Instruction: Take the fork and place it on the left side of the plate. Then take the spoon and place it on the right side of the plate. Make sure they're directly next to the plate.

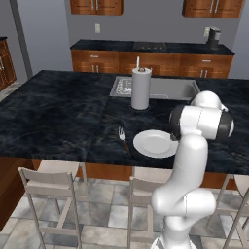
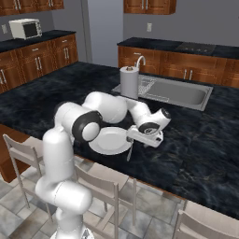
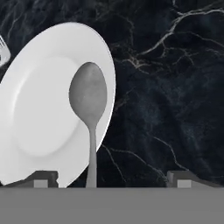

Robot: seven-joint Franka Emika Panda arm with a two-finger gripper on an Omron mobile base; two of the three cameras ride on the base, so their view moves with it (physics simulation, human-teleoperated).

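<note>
On the dark marble desk (image 1: 58,112), near its front edge, the white plate (image 1: 154,144) lies with the fork (image 1: 123,137) just off its left rim, tines pointing away from the robot and the dark handle running back toward the desk edge; that half of the task looks finished, though the fork seems close beside the rim rather than touching it. The spoon (image 3: 89,109) is at the plate's right side: in the hand view its bowl overlaps the plate's rim and its handle trails off onto the bare marble, so it may be resting partly on the plate instead of lying wholly beside it. From the right base view the spoon (image 2: 130,151) shows as a thin sliver by the plate's right rim, below the hand. The gripper (image 3: 111,177) hangs low over the handle with its fingers spread wide on either side, pinching nothing. What remains, at most, is judging whether the spoon counts as next to the plate.
</note>
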